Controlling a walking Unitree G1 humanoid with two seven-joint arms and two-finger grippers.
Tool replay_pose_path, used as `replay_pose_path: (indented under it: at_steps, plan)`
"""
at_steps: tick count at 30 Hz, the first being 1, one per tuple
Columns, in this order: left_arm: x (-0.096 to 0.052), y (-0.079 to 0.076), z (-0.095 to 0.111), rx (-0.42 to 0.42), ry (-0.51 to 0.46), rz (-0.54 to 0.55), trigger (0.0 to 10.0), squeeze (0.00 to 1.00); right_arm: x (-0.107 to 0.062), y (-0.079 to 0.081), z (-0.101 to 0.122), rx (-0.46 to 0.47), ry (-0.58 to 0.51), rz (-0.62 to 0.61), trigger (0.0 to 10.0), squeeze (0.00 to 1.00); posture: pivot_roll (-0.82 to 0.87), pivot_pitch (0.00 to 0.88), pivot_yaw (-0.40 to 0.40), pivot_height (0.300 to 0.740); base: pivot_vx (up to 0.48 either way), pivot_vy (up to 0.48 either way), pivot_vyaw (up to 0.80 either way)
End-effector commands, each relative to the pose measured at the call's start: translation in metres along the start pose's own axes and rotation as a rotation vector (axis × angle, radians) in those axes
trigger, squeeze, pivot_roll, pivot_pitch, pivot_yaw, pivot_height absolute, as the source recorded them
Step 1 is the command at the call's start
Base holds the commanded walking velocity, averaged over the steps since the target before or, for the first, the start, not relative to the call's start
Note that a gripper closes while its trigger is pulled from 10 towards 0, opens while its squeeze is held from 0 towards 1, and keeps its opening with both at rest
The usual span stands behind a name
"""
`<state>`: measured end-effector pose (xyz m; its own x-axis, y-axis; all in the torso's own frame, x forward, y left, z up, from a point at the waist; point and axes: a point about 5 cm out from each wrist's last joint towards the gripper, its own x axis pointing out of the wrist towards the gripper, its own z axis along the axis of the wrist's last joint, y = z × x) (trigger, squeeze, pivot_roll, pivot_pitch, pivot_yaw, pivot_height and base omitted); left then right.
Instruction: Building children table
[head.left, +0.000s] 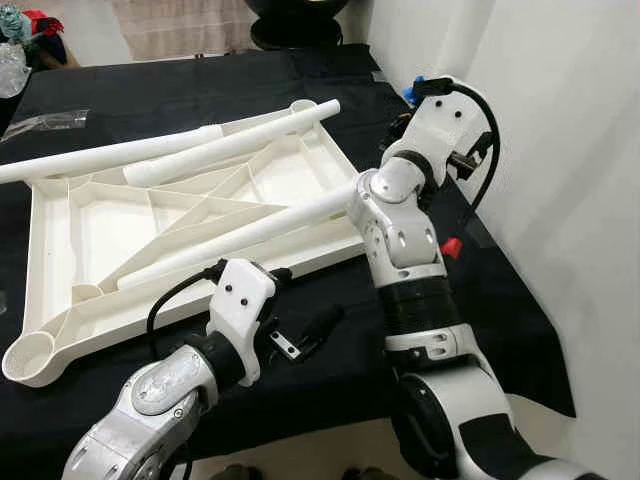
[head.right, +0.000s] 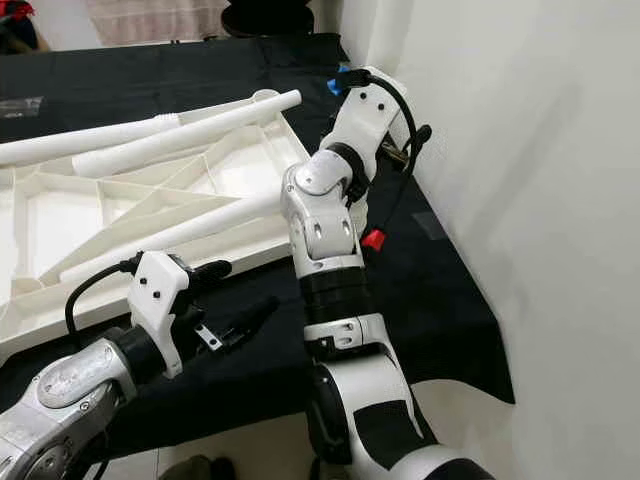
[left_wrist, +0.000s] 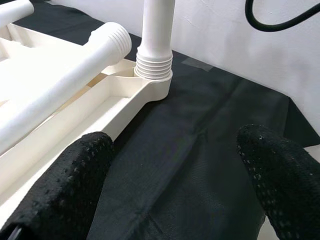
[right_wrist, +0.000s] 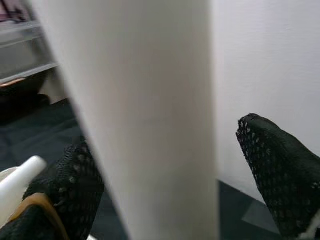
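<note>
- White plastic tabletop (head.left: 190, 215) lies upside down on a black-draped surface (head.left: 150, 90), ribbed underside facing up, presumably so its corner sockets can take the legs.
- Three loose white legs rest across it: one long leg (head.left: 100, 158) at about ten o'clock, a second leg (head.left: 235, 143) running up toward one o'clock, and a third leg (head.left: 240, 238) crossing the middle.
- In the left wrist view, a fourth leg (left_wrist: 156, 30) stands upright with its threaded end seated in a corner socket (left_wrist: 152, 87); it looks partly screwed in, since several threads are exposed.
- Right pincer (right_wrist: 175, 165) reaches around that upright leg at roughly two o'clock, beside a white wall (head.left: 560, 150). Its black fingers (right_wrist: 272, 165) sit either side of the leg with a gap showing on one side, so it appears open around the leg, though the close, blurred view makes contact hard to judge.
- Left pincer (left_wrist: 175, 180) hovers low over the black cloth at six o'clock, fingers spread wide, holding nothing, pointed at the socket corner.
</note>
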<state>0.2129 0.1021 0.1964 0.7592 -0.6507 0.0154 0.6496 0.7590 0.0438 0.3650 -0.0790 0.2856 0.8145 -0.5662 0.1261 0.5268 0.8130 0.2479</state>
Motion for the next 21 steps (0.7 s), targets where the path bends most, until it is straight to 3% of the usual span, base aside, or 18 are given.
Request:
replay_pose_path:
  at_steps: [1, 21]
  plan:
    - [-0.0012, 0.0015, -0.0013, 0.005, 0.002, 0.005, 10.0, 0.0, -0.0195, 0.0075, -0.0203, 0.013, 0.107, 0.058, 10.0, 0.0, 0.06, 0.154, -0.046, 0.74, 0.0, 0.0, 0.0]
    - [-0.0009, 0.0021, -0.0021, 0.01, -0.001, 0.007, 10.0, 0.0, -0.0196, -0.0015, -0.0193, -0.022, 0.093, 0.236, 10.0, 0.0, 0.06, 0.145, -0.048, 0.74, 0.0, 0.0, 0.0]
